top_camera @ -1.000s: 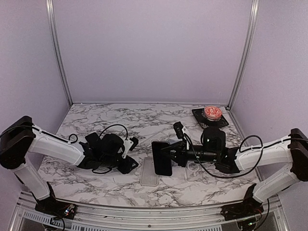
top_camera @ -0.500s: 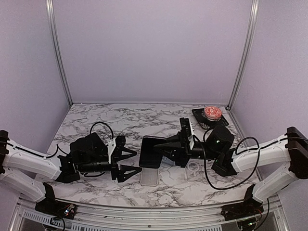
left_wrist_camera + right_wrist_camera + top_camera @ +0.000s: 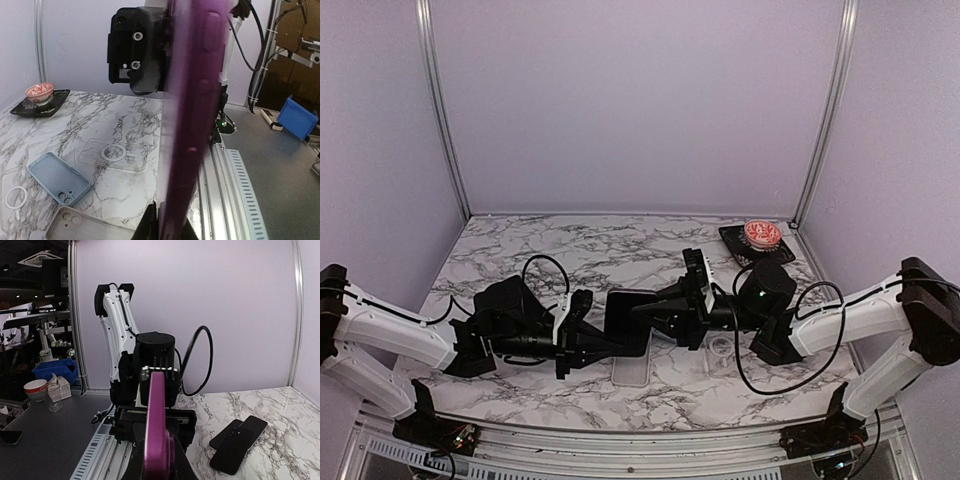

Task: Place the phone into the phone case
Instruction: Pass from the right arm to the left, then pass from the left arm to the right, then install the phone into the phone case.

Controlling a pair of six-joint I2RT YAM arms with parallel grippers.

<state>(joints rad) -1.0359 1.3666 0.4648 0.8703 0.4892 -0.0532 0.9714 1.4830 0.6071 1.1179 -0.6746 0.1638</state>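
Two grips on one dark purple slab phone, by the look of it: left gripper pinched shut on the lower edge, right gripper clamped on the opposite side. Slab tilted and apparently raised off the white marble table. Just below both sets of fingertips, flat on the marble: clear rectangular plastic phone case, not yet holding the phone. Judged to be a two-handed levelling ahead of insertion. To do it well: keep one firm hold before loosening the other, roll the phone flat with its screen up, line its corners up with the case below, seat one long edge first, then press the other edge in. Ignore the light blue case and the ringed clear case lying beneath the right gripper.
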